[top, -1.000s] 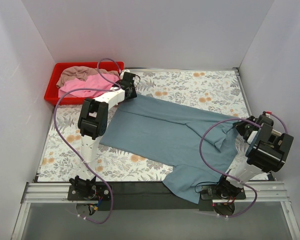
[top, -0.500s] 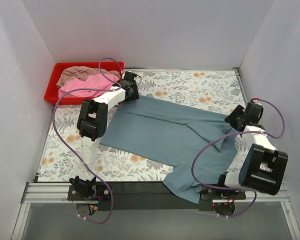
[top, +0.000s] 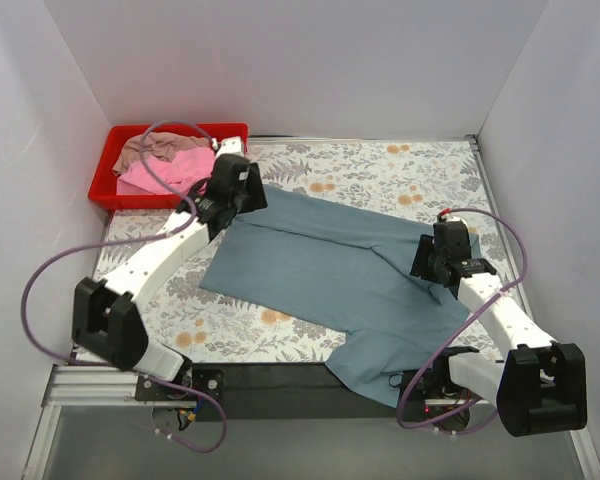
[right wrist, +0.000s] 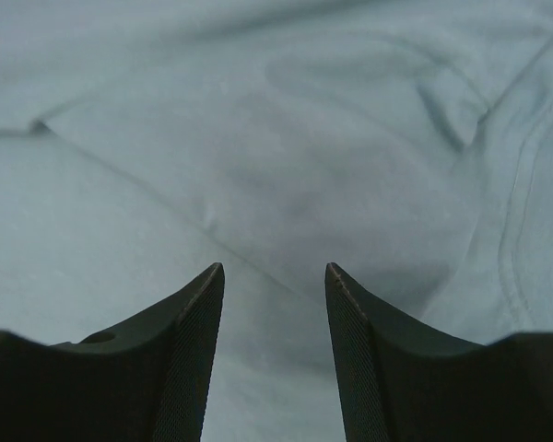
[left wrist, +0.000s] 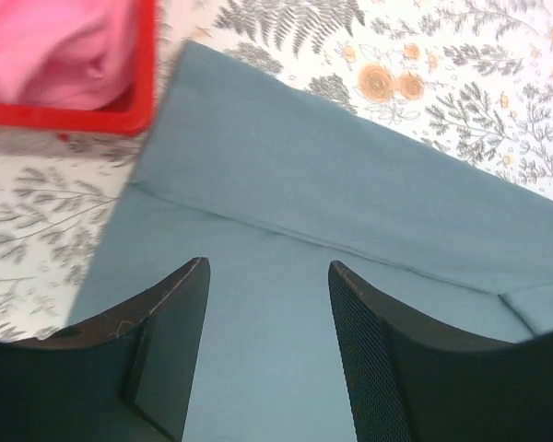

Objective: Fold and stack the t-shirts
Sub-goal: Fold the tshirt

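Observation:
A dusty blue-grey t-shirt (top: 330, 265) lies spread across the flowered table, its far long edge folded in and one end hanging over the near black strip. My left gripper (top: 238, 196) hovers open above its far left corner, and only the blue cloth (left wrist: 350, 184) shows between the fingers (left wrist: 180, 322). My right gripper (top: 430, 266) hangs open over the shirt's right part, above smooth blue cloth (right wrist: 258, 138) with soft creases. A bright pink t-shirt (top: 165, 172) and a beige-tan one (top: 152, 148) lie bunched in the red tray (top: 100, 186).
The red tray (left wrist: 74, 118) with pink cloth (left wrist: 55, 46) sits just left of the blue shirt's far corner. White walls close in the table on three sides. Purple cables loop from both arms. Flowered tabletop (top: 400, 170) shows beyond the shirt.
Both arms have left the shirt's ends. The right gripper opened and moved left over the cloth. The left arm swung its elbow out left, its gripper drawing back slightly and opening wider.

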`<state>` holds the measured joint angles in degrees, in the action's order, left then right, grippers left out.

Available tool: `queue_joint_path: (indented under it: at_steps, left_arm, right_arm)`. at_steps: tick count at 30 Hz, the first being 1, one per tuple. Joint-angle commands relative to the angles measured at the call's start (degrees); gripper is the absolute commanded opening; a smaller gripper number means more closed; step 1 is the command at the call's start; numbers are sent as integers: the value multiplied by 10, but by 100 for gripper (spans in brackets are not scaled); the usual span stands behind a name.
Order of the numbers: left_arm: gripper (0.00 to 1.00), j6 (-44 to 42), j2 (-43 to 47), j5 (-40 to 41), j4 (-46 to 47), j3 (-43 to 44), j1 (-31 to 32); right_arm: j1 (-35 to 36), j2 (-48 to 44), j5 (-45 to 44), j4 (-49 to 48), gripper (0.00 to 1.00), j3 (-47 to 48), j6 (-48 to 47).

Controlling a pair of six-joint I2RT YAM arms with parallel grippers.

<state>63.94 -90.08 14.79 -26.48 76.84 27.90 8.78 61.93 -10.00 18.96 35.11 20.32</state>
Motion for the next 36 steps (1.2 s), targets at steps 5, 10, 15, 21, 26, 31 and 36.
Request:
queue_joint_path:
  at_steps: [5,10,15,21,26,31,36]
  left_arm:
    - [53,-5,145,66,65,-220,-7]
    - [53,-21,162,94,88,-260,-7]
    - [53,-27,163,99,94,-257,-7]
    - [53,-30,153,104,94,-259,-7]
    - [53,-32,139,94,93,-255,-7]
    - [53,-33,131,88,93,-255,-7]
    - [53,-35,121,85,92,-254,-7]
  right_arm:
    - [5,-4,0,30,54,-36,24]
    - [5,6,-26,13,53,-51,31]
    - [5,36,-24,-4,52,-44,23]
    - [5,78,-32,-10,36,-29,8]
    - [5,63,-48,17,1,-1,-11]
    - [5,66,-56,74,1,67,-46]
    - [5,127,-77,123,1,170,-101]
